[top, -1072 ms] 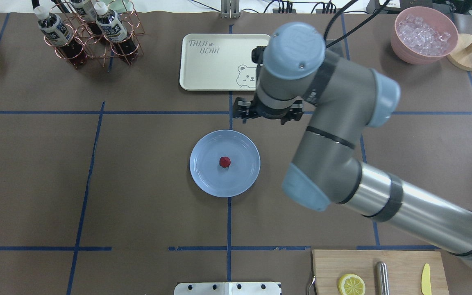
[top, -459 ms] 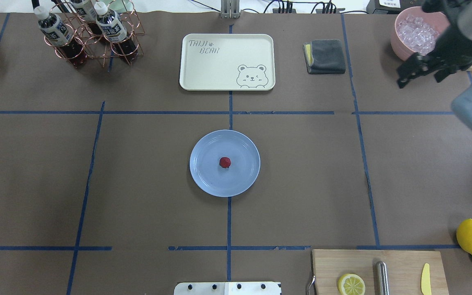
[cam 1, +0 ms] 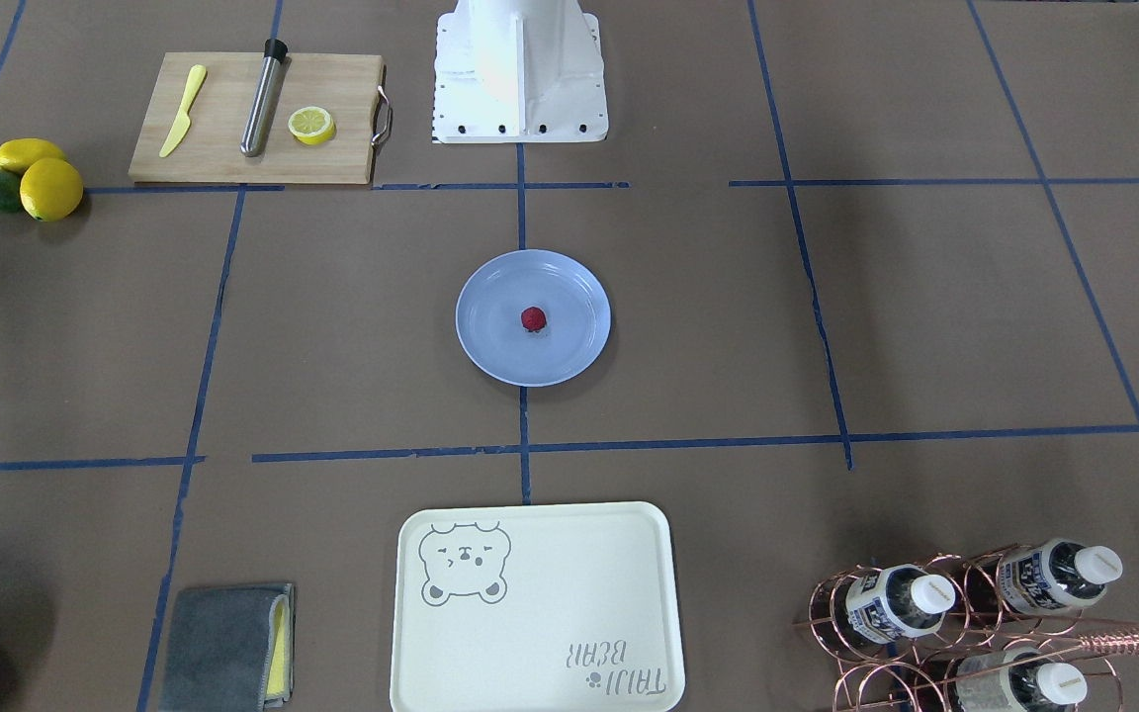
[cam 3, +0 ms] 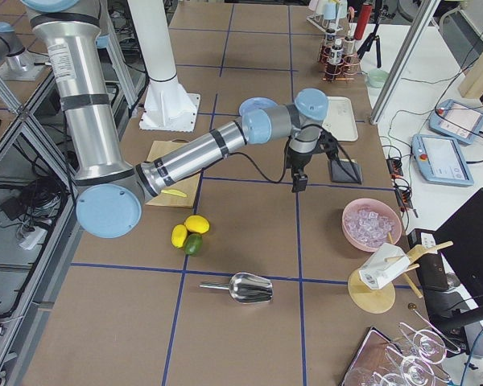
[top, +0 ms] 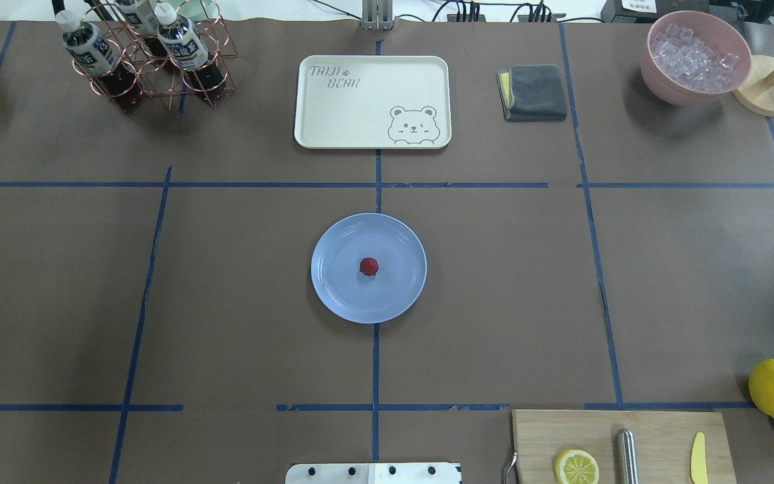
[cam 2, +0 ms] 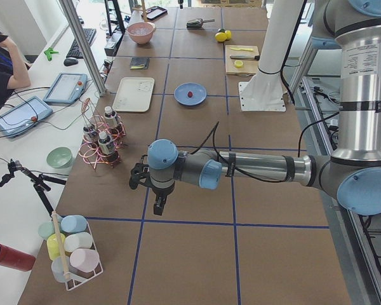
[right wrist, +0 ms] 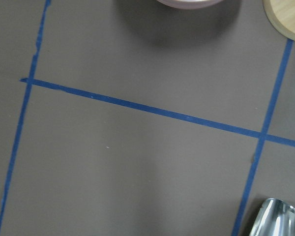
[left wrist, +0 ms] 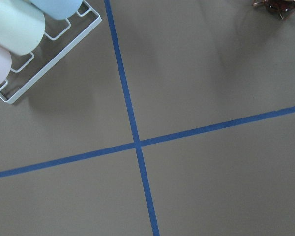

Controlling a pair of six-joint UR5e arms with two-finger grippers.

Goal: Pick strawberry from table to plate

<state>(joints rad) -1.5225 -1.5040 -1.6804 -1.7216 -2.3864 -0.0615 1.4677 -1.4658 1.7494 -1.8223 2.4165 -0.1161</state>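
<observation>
The strawberry (top: 369, 266) (cam 1: 533, 318), small and dark red, lies near the middle of the light-blue plate (top: 340, 292) (cam 1: 490, 346) at the centre of the brown table (top: 226, 302). No gripper is near it. My left gripper (cam 2: 159, 206) hangs over bare table far to the left, close to the bottle rack. My right gripper (cam 3: 298, 183) hangs over the table's right part, near the pink bowl. Both show only in the side views, and both are open. Each wrist view holds mostly table and blue tape.
A cream bear tray (top: 360, 114), a grey cloth (top: 535, 93), a bottle rack (top: 145, 54) and a pink ice bowl (top: 696, 57) line the far side. A cutting board (top: 662, 437) and lemons (top: 773, 388) sit near right. A person (cam 2: 3, 60) sits beside the table.
The right arm swung from beside the plate away to the right and out of the overhead view. The strawberry stayed on the plate.
</observation>
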